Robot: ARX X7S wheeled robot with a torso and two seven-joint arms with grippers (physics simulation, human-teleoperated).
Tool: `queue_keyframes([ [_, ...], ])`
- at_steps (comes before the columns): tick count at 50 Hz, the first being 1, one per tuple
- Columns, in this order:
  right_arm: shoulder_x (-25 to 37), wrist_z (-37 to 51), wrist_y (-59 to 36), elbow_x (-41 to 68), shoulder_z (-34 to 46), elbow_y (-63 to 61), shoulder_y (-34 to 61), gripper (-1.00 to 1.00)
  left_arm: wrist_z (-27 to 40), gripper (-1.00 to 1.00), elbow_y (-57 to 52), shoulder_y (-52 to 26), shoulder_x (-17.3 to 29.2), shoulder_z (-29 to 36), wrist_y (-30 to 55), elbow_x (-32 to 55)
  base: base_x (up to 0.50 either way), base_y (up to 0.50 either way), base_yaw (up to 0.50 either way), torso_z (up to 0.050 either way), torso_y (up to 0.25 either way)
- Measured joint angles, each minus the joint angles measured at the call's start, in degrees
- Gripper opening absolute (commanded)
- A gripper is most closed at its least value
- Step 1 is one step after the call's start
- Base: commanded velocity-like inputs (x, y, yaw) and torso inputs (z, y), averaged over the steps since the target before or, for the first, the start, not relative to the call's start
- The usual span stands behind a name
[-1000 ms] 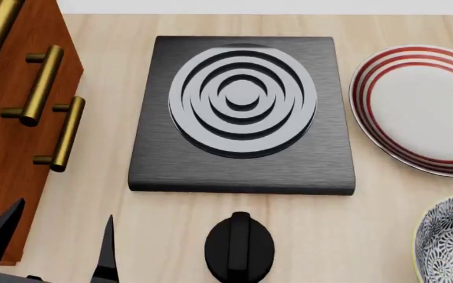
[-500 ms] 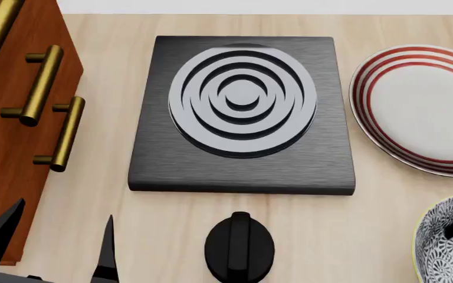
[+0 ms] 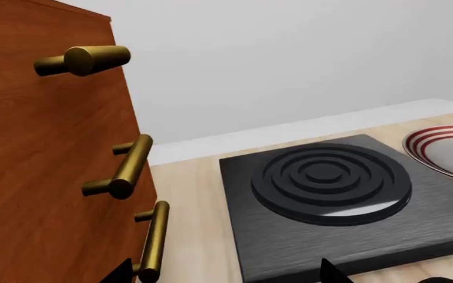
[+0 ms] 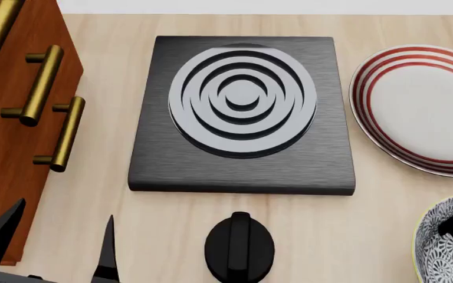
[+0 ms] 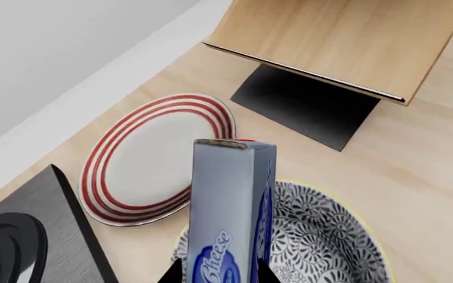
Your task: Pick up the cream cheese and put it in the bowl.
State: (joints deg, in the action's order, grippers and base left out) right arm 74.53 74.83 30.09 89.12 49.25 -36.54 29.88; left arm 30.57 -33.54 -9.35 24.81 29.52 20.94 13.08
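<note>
Black hob [image 4: 242, 115] center, red-ringed plate [image 4: 419, 109] right, knob [image 4: 240, 249], bowl [image 4: 439, 247] bottom-right, left gripper [image 4: 53, 244] open.

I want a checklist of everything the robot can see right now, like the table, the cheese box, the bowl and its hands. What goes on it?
Surface: light wooden table, bare between the things.
Job's things: cream cheese box held on edge above the bowl; not yet in it. Bowl sits beside the red-ringed plate.
Clutter: black burner plate with grey rings; black knob in front of it.
Grippers: left gripper open, holding nothing, near the cabinet. Right gripper shut on the cream cheese, its fingers only just showing.
Cables: nothing seen.
Surroundings: brown cabinet with brass handles; a raised wooden board beyond the bowl; pale wall.
</note>
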Motion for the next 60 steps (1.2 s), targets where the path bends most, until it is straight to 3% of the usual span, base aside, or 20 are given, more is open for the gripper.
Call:
queue_keyframes([
  [60, -4.65, -3.83, -2.04, 1.99, 0.08, 7.70, 0.10, -1.00, 0.23, 1.00, 0.27, -0.46, 0.29, 0.49, 0.12, 0.58, 0.00, 0.00, 0.00, 0.000, 0.001],
])
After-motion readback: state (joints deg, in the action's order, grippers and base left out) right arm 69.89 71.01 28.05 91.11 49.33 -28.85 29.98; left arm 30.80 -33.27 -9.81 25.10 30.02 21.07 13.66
